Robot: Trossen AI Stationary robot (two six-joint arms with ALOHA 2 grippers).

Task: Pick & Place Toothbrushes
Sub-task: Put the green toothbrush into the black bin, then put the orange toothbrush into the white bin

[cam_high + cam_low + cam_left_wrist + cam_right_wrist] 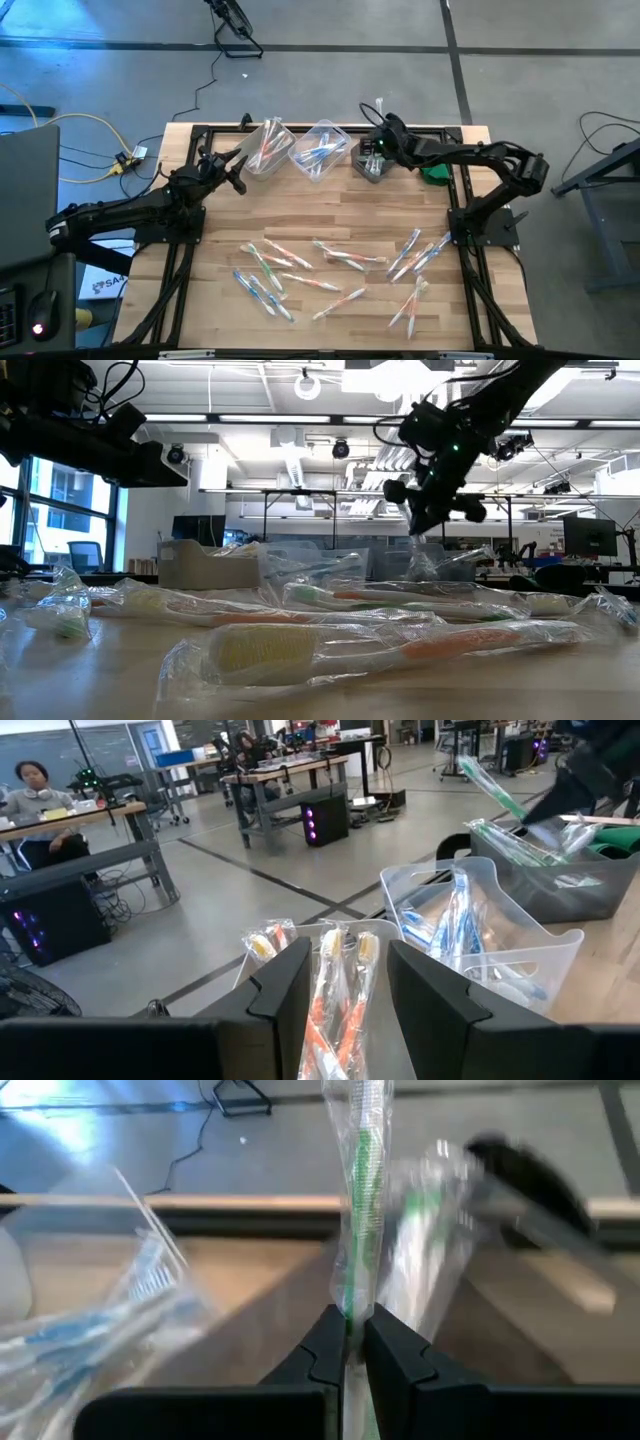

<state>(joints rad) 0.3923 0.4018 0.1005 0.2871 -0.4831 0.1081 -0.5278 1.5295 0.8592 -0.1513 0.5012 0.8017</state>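
Sitting in a workshop with grey floor and benches behind, holding three bins along the far edge and a scatter of wrapped toothbrushes on the near half: wooden table point(330, 215).

Pinching a green toothbrush point(362, 1175) in its clear wrapper, pressed together on it low down, with the brush standing up past the fingertips: right pincer point(352, 1342). Hovering above the grey bin point(372, 163) at the far right of the row, with the right arm reaching in from the table's right side, elbow bent and forearm running toward the far edge. Judging by that pose, getting ready to drop this brush among the green ones already lying in the grey bin.

Standing spread, gripping nothing: left pincer point(350, 982), hanging just beside the left clear bin point(266, 146), where orange-handled brushes are already lying between the fingers' line of sight. Stretching in from the table's left side, forearm angled toward the far edge.

Holding blue-handled brushes: middle clear bin point(320, 148).

Looking well under way but far from finished, with sorting by colour seeming to be the plan: a few brushes in each bin, and many loose toothbrushes point(330, 258) lying in three loose groups across the near half of the table, orange, blue and green mixed together. Waiting to be picked up one at a time, as far as can be judged.
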